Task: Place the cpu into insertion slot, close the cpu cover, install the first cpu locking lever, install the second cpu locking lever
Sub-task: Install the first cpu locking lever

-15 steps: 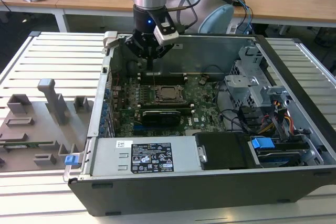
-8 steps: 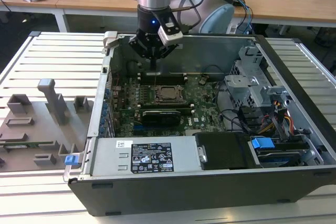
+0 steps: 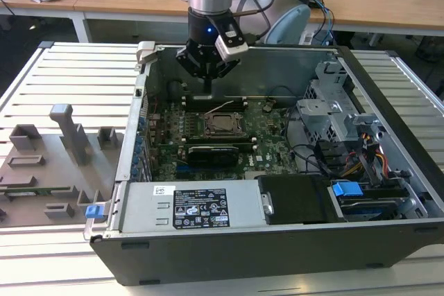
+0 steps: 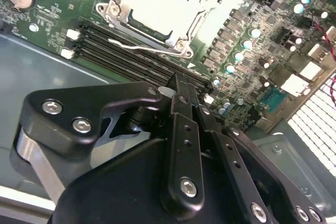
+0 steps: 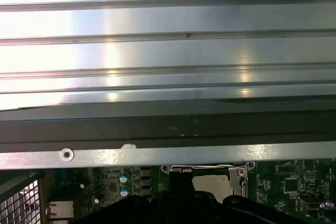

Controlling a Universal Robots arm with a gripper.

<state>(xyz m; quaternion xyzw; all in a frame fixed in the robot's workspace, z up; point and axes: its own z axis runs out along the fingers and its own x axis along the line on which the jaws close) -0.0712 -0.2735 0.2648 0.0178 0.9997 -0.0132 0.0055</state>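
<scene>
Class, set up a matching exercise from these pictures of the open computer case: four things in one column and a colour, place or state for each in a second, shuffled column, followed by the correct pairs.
Things
1. cpu
2. cpu cover
3. claw
4. blue clip

Descriptions
A. hangs above the motherboard, holding nothing
B. pale top, seated in the insertion slot
C. at the drive bay on the exterior view's right
D. metal frame lying flat around the chip

Pairs: 1-B, 2-D, 3-A, 4-C
</scene>
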